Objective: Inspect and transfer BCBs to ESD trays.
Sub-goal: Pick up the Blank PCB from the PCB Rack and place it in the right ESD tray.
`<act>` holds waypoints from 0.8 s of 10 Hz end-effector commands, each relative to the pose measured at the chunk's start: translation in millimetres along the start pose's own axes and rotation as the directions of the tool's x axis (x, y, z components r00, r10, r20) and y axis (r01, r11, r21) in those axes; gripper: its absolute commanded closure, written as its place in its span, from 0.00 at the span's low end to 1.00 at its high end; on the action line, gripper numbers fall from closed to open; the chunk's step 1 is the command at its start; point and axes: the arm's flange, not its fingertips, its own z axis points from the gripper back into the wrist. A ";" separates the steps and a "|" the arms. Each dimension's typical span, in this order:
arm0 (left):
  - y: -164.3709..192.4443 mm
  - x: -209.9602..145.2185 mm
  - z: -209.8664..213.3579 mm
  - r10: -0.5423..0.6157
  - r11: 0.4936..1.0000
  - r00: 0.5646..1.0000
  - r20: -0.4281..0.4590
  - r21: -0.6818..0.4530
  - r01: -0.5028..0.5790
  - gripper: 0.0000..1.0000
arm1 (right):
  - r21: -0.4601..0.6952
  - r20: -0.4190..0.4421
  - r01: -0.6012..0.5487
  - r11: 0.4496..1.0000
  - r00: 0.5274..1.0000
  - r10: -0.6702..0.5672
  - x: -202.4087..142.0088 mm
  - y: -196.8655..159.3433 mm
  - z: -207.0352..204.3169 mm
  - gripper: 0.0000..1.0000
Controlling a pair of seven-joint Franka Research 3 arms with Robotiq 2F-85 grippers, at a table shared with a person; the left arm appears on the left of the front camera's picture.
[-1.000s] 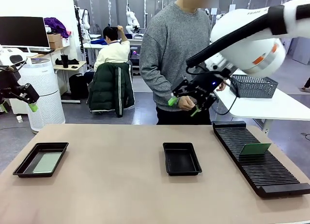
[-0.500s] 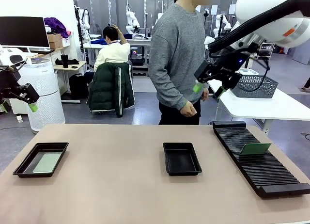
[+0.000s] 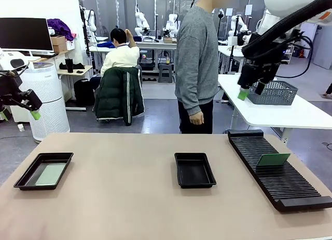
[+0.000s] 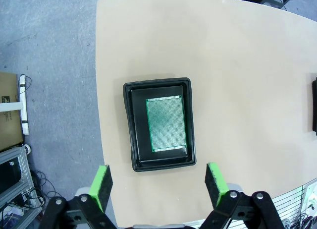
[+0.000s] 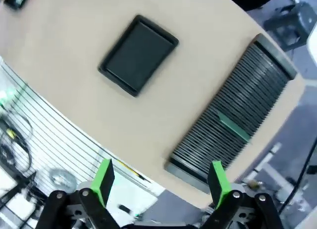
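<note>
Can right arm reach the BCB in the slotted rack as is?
Likely yes: the right gripper is open and raised clear, and the BCB stands alone in the rack with nothing over it.

Grey floor (image 3: 155,120); white desk (image 3: 290,115) at right; black monitor (image 3: 25,33) at left

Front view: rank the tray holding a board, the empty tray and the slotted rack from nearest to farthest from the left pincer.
1. Left tray, holding a board, at the table's left end, below the left pincer.
2. Empty tray, mid-table.
3. Slotted rack, along the table's right end.
</note>
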 end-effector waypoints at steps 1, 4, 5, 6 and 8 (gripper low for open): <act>-0.6 -2.4 -0.7 0.001 1.000 1.000 0.005 0.002 -0.001 0.00 | -0.089 -0.022 -0.181 0.980 0.983 0.180 -12.3 -14.4 7.1 0.00; -0.6 -2.4 -0.7 0.001 1.000 1.000 0.005 0.002 -0.001 0.00 | -0.070 -0.024 -0.409 0.910 0.912 0.409 -47.4 -41.7 11.8 0.00; -0.6 -2.4 -0.7 0.001 1.000 1.000 0.005 0.002 -0.001 0.00 | -0.029 -0.003 -0.444 0.896 0.896 0.444 -57.5 -56.2 13.3 0.00; -0.6 -2.4 -0.7 0.001 1.000 1.000 0.005 0.002 -0.001 0.00 | 0.030 0.017 -0.487 0.873 0.874 0.486 -67.5 -73.4 16.7 0.00; -0.6 -2.4 -0.7 0.001 1.000 1.000 0.005 0.002 -0.001 0.00 | 0.094 0.000 -0.535 0.839 0.843 0.538 -80.8 -98.9 20.9 0.00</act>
